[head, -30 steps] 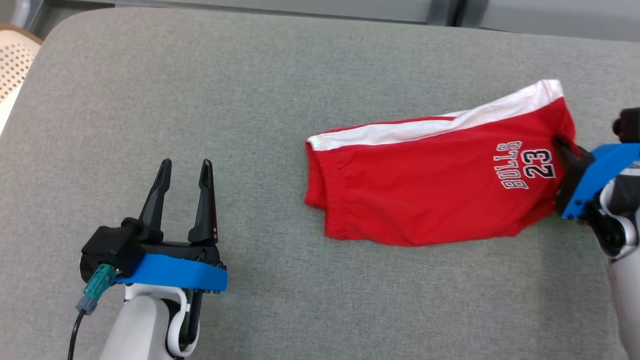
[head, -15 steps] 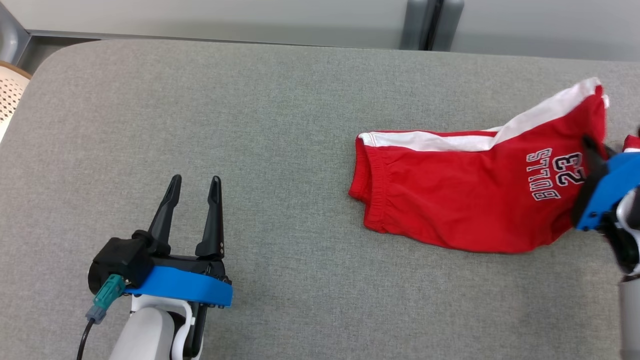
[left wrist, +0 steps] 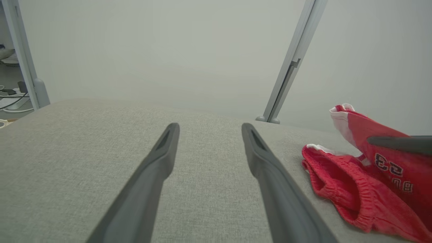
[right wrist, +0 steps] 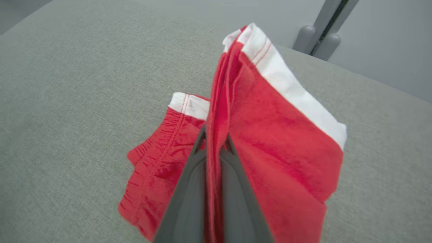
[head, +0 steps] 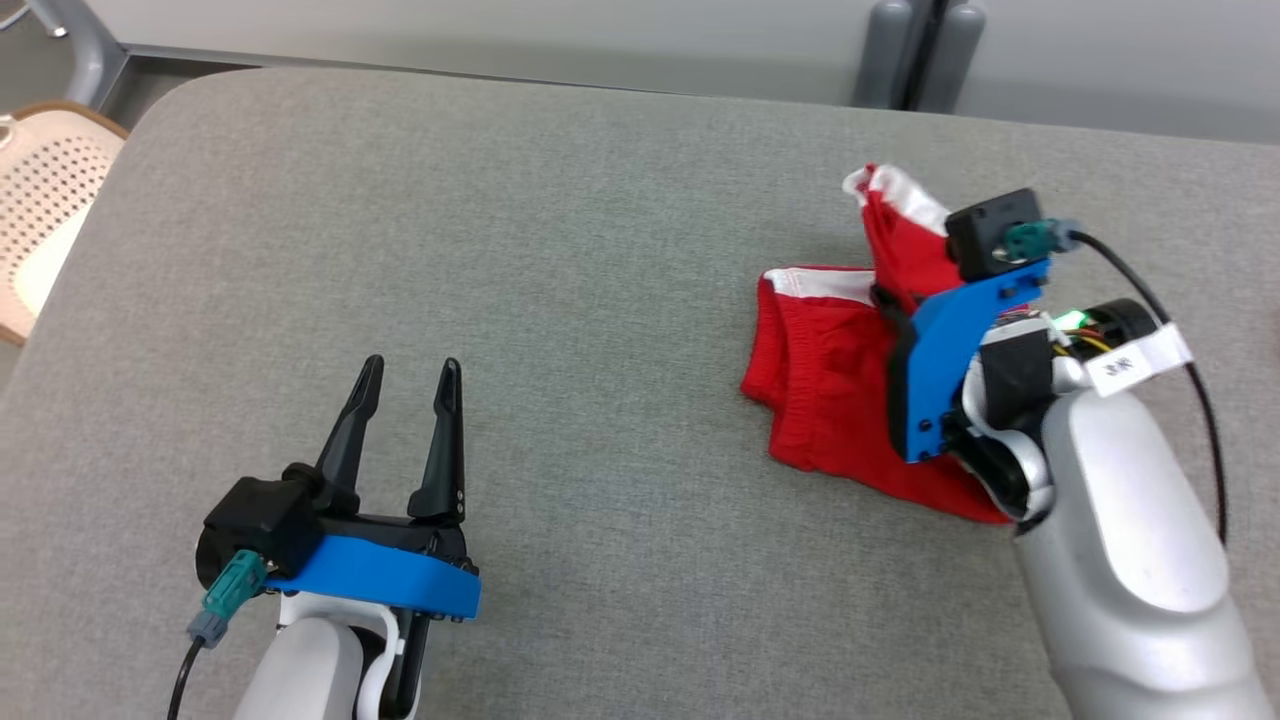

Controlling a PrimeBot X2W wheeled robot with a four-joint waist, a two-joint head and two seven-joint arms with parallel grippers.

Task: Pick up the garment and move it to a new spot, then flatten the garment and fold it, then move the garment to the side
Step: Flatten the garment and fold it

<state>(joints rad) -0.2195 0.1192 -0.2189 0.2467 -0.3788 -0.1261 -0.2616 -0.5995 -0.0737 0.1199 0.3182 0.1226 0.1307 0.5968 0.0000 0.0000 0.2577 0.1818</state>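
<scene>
L tool (head: 411, 365) sits nearest, low over the grey fabric-covered desk (head: 600, 230). Its fingers are spread wide w/ nothing in them, well apart from the garment. Further out on the robot's R side, R tool (right wrist: 215, 141) is pinched tight on a gathered fold of the red basketball shorts (head: 830, 410). The end w/ the printed number is raised and the elastic waistband (head: 790, 370) end rests on the desk. Cloth looks light, thin, limp. It will prob. drape and bunch, and the layers may slide apart. Best hold, imo: hem or waistband corners, both layers together. Beyond: beige perforated chair (head: 45, 200), grey post (head: 915, 55).
</scene>
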